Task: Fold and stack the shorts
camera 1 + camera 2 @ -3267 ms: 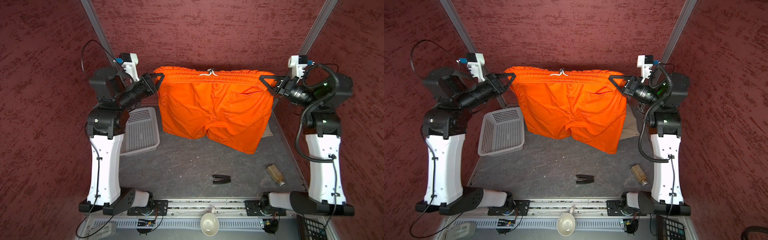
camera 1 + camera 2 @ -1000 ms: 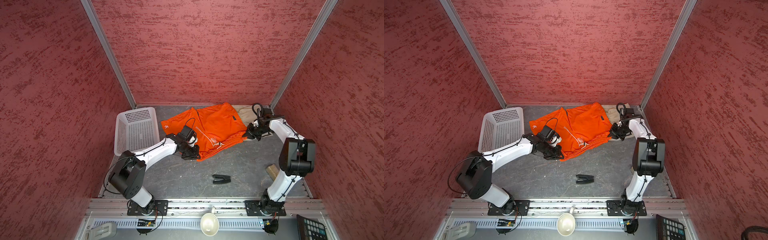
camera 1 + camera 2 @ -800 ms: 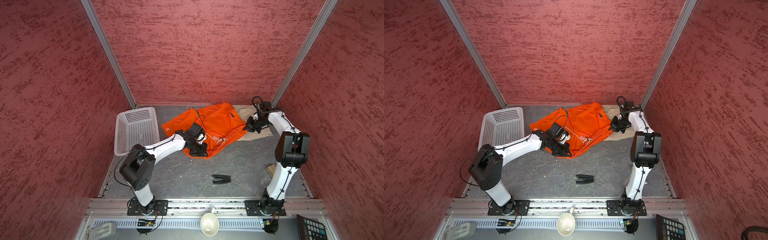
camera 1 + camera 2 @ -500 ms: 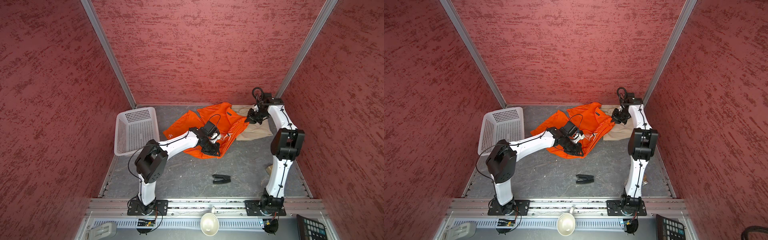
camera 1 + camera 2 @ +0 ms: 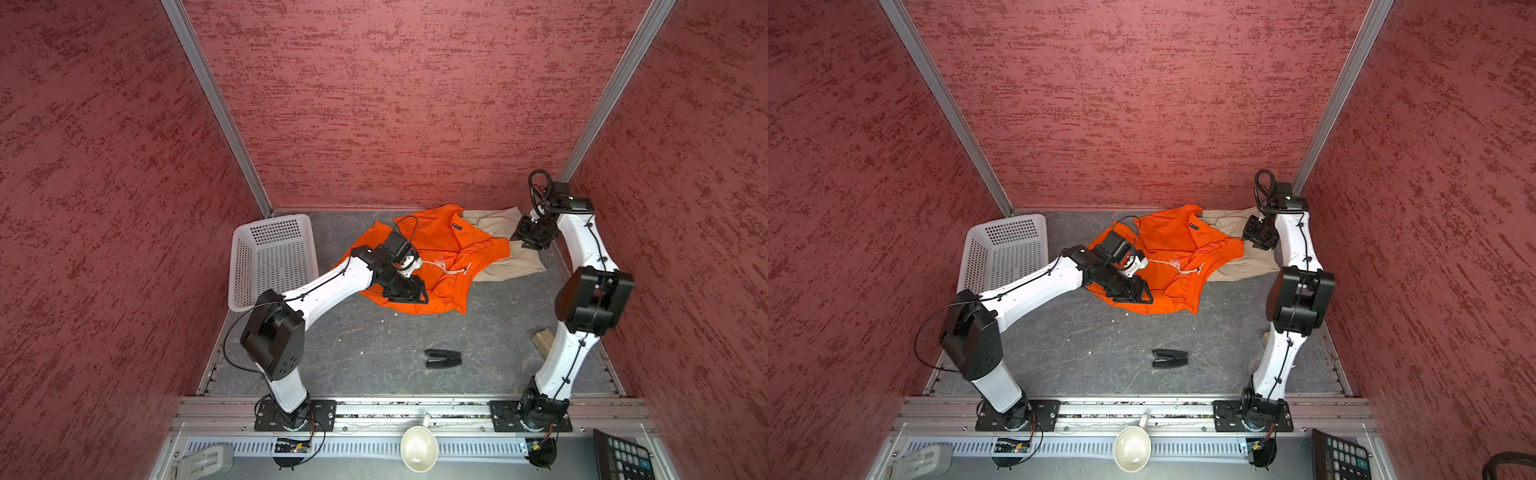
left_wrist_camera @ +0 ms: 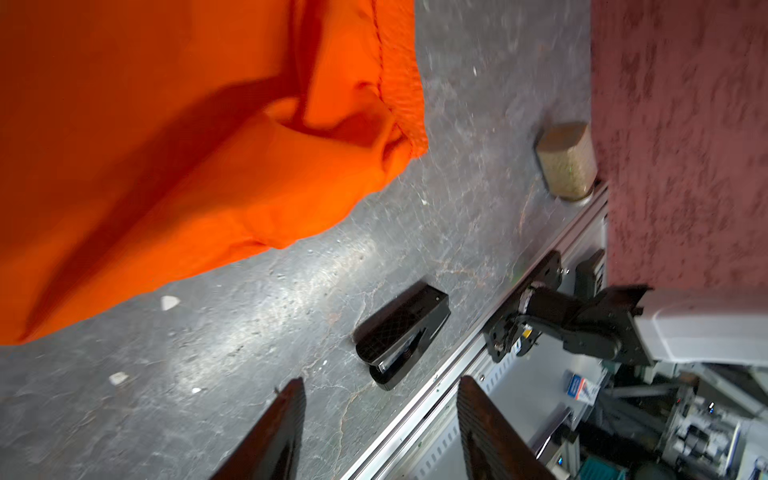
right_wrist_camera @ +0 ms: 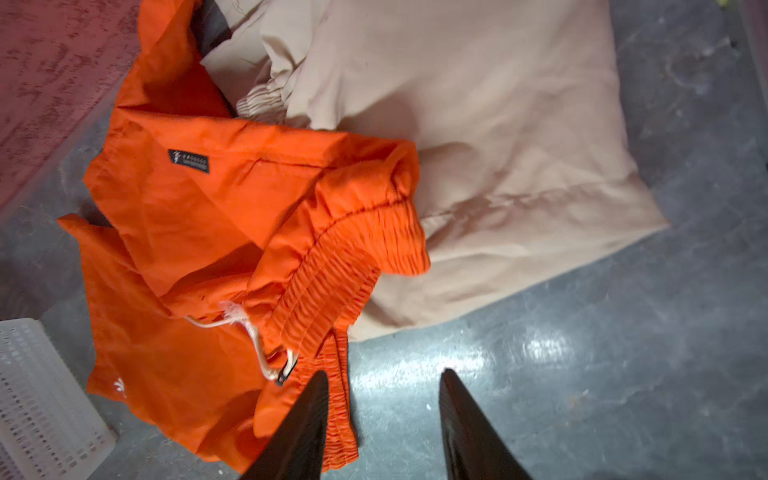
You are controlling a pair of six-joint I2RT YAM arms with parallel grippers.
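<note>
Orange shorts (image 5: 434, 237), rumpled, overlap flatter beige shorts (image 5: 512, 262).

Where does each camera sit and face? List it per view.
Top views: high over the front rail, looking down on left arm, right arm, orange shorts, beige shorts.
Left wrist: on left arm, past open left gripper toward orange hem, black stapler, right arm's base.
Right wrist: on right arm, past open right gripper toward orange waistband overlapping beige shorts.
Shared: all show the orange shorts.
</note>
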